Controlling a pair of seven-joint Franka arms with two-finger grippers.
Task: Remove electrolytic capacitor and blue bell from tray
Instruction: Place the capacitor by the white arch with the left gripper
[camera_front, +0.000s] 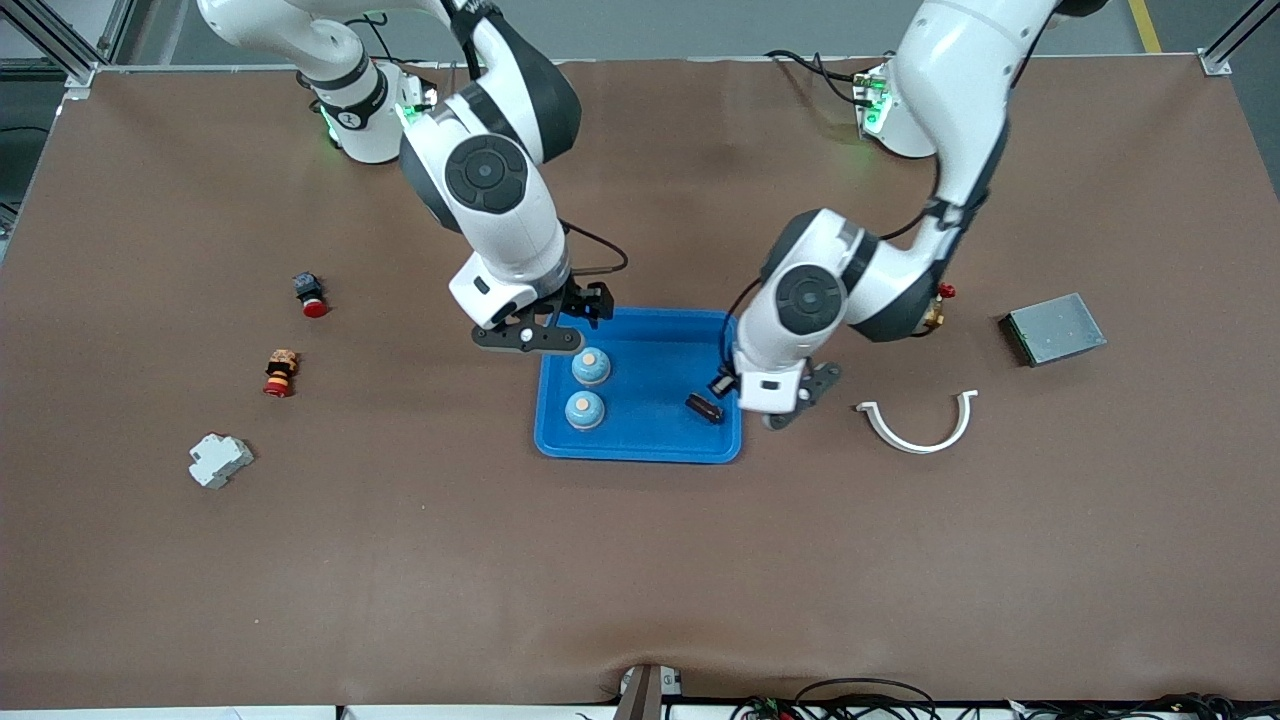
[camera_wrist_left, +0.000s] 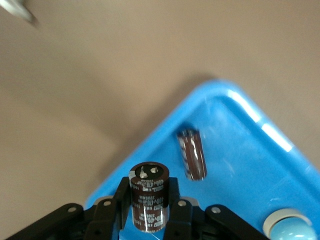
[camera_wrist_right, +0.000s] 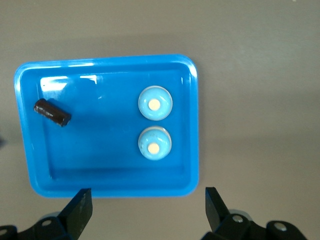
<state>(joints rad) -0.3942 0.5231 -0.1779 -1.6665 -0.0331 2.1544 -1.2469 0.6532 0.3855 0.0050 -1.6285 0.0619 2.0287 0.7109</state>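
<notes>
A blue tray (camera_front: 640, 452) lies mid-table. In it are two light-blue bells (camera_front: 591, 366) (camera_front: 584, 409) toward the right arm's end and a dark capacitor (camera_front: 705, 407) lying on its side toward the left arm's end. My left gripper (camera_front: 760, 405) is over the tray's corner at the left arm's end. In the left wrist view it (camera_wrist_left: 148, 200) is shut on a second dark brown capacitor (camera_wrist_left: 148, 192), close to the lying one (camera_wrist_left: 191, 154). My right gripper (camera_front: 575, 312) is open and empty (camera_wrist_right: 147, 210) over the tray's edge (camera_wrist_right: 115, 189) farthest from the front camera, with both bells (camera_wrist_right: 155, 104) (camera_wrist_right: 155, 143) in view.
Toward the right arm's end lie a red push button (camera_front: 312, 295), a red-and-yellow stacked part (camera_front: 281, 372) and a white breaker (camera_front: 219, 460). Toward the left arm's end lie a white curved clip (camera_front: 918, 425), a grey metal box (camera_front: 1052, 328) and a small brass fitting (camera_front: 938, 305).
</notes>
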